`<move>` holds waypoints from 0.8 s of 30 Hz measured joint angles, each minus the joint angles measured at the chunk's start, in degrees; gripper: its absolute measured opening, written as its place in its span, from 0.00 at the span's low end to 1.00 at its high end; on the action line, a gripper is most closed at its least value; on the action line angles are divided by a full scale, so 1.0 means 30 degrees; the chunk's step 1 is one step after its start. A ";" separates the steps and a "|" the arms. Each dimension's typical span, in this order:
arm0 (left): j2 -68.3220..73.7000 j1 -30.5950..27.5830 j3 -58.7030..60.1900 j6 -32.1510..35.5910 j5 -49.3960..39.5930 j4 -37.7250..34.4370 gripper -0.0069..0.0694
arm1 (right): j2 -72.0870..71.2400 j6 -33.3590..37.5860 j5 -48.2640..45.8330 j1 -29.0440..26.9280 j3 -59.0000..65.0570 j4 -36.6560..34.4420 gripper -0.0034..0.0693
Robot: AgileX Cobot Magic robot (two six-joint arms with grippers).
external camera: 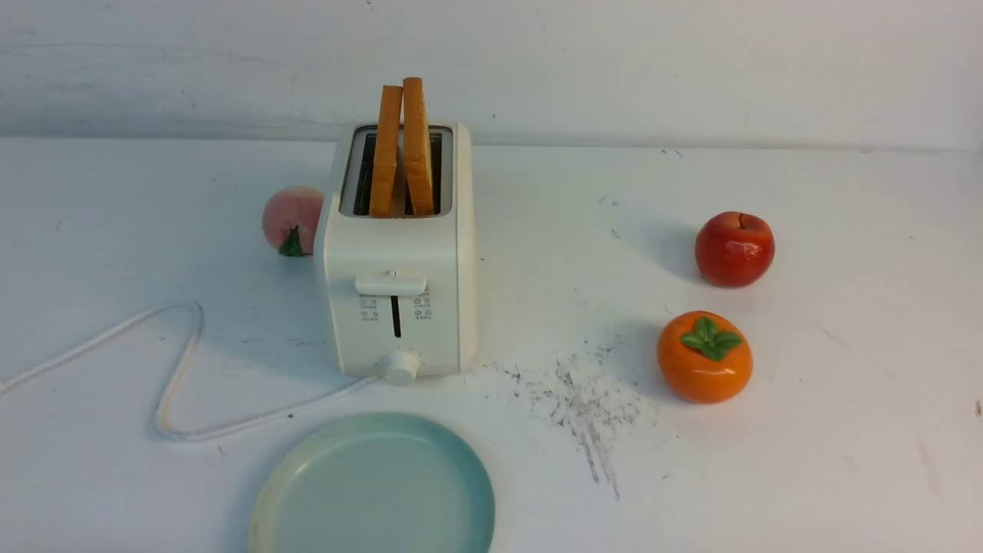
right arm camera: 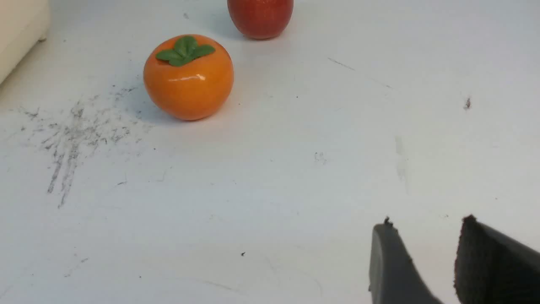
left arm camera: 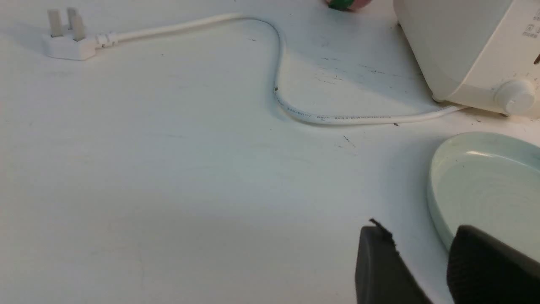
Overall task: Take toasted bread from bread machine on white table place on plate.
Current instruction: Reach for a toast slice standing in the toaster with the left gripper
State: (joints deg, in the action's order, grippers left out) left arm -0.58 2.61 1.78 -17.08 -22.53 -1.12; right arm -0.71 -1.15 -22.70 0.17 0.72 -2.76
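Observed white bench (external camera: 553, 269), grey-scuffed. Found toaster (external camera: 399, 307) left of centre, toward the far edge. Noted round plate (external camera: 376, 491) in front of it, bare where visible, toward the near edge. Confirmed two toast slices (external camera: 385, 153) (external camera: 417, 146) upright in the toaster, protruding. Recorded orange persimmon (external camera: 703, 369) and red apple (external camera: 733, 250) toward the right edge. Found left fingers (left arm camera: 379, 257) and right fingers (right arm camera: 392, 257) partly open, holding nothing.
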 joint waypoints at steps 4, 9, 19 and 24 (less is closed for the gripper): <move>0.0000 0.0000 0.0000 0.0000 0.0000 0.0000 0.40 | 0.0000 0.0000 0.0000 0.0000 0.0000 0.0000 0.38; 0.0000 0.0000 0.0000 0.0000 0.0000 0.0000 0.40 | 0.0000 0.0000 0.0000 0.0000 0.0000 0.0000 0.38; 0.0000 0.0000 0.0000 0.0000 0.0000 0.0372 0.40 | 0.0000 0.0000 0.0000 0.0000 0.0000 0.0000 0.38; 0.0000 0.0000 0.0000 0.0000 0.0021 0.0648 0.40 | 0.0000 0.0000 0.0000 0.0000 0.0000 0.0000 0.38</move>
State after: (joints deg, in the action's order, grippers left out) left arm -0.58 2.61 1.78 -17.08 -22.47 0.83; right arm -0.71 -1.15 -22.70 0.17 0.72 -2.76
